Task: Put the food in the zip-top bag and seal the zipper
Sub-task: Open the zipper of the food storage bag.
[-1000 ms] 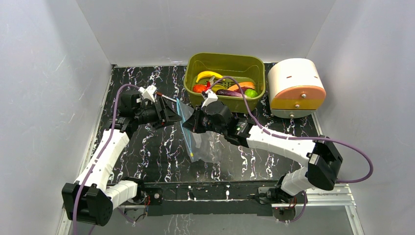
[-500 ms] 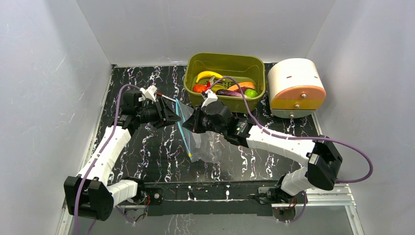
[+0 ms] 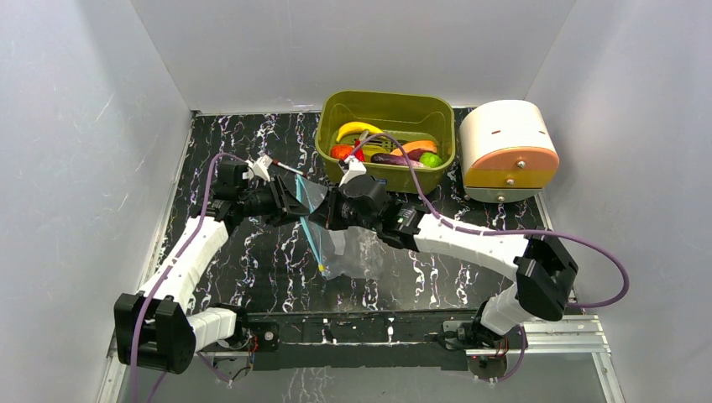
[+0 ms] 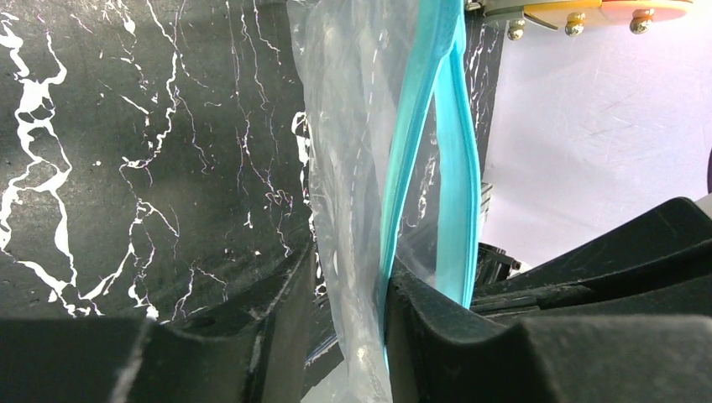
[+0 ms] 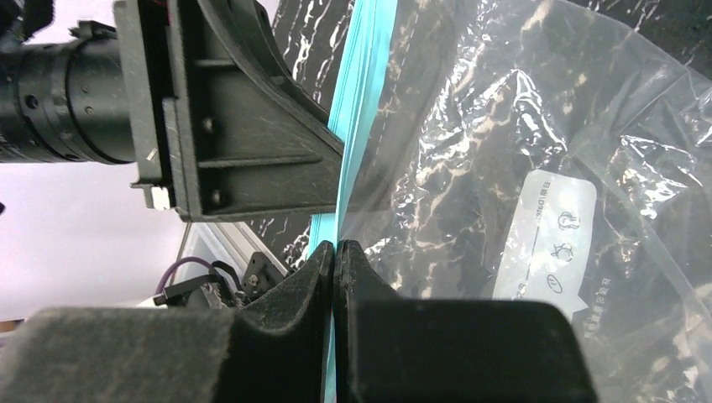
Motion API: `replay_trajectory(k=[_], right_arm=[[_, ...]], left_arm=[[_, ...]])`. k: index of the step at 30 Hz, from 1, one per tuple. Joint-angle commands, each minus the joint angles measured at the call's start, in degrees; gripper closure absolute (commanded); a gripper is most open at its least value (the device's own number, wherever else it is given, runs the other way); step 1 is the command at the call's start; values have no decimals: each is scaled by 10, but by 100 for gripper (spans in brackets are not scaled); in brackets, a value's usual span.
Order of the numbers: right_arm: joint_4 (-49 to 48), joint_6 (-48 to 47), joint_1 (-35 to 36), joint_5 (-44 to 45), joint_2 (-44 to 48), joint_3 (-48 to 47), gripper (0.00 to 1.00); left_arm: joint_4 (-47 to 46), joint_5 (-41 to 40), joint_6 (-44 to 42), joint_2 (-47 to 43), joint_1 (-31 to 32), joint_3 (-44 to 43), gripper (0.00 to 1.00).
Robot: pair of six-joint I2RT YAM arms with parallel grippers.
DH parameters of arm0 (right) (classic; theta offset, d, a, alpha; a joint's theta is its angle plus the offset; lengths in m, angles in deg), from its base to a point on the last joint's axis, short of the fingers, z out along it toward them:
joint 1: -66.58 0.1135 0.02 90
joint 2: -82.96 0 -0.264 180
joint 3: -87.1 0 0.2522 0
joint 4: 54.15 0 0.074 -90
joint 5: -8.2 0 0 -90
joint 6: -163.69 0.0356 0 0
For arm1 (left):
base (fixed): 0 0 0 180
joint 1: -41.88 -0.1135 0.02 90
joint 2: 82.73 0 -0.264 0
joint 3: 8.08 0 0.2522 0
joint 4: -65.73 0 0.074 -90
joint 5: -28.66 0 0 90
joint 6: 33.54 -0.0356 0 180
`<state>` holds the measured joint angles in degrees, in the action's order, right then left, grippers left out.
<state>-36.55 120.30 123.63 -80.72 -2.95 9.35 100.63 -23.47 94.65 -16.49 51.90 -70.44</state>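
The clear zip-top bag (image 3: 353, 252) hangs between my two grippers over the middle of the black marble table, and it is empty. Its teal zipper (image 3: 311, 231) runs slanting from far to near. My left gripper (image 3: 295, 204) is closing on one lip of the mouth (image 4: 386, 252); the other teal lip (image 4: 458, 210) passes outside its finger. My right gripper (image 3: 326, 210) is shut tight on the zipper strip (image 5: 357, 109). The food lies in the olive-green tub behind: banana (image 3: 358, 128), tomato (image 3: 342, 152), carrot (image 3: 417, 147), eggplant (image 3: 390, 159), green fruit (image 3: 431, 159).
The olive-green tub (image 3: 386, 99) stands at the back, just behind the right wrist. A white and orange drum-shaped appliance (image 3: 508, 151) sits at the back right. Grey walls close in both sides and the back.
The left gripper has come down slightly with the bag held between the two grippers. The teal strip now sits a little further left.
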Motion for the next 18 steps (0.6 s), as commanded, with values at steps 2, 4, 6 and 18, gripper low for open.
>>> replay_trajectory(k=[2, 4, 6, 18], right_arm=[[-43, -5, 6, -4, -8, -40, 100], [-44, -3, 7, -6, -11, -41, 100], [-45, -3, 8, -6, -13, -42, 100], [-1, -25, 9, 58, 18, -56, 100]], left_arm=[[-1, 12, 5, -4, 4, 5, 72], [-4, 14, 9, -5, 4, 7, 75], [-5, 14, 11, -6, 4, 9, 82], [134, -143, -74, -46, 4, -90, 100]])
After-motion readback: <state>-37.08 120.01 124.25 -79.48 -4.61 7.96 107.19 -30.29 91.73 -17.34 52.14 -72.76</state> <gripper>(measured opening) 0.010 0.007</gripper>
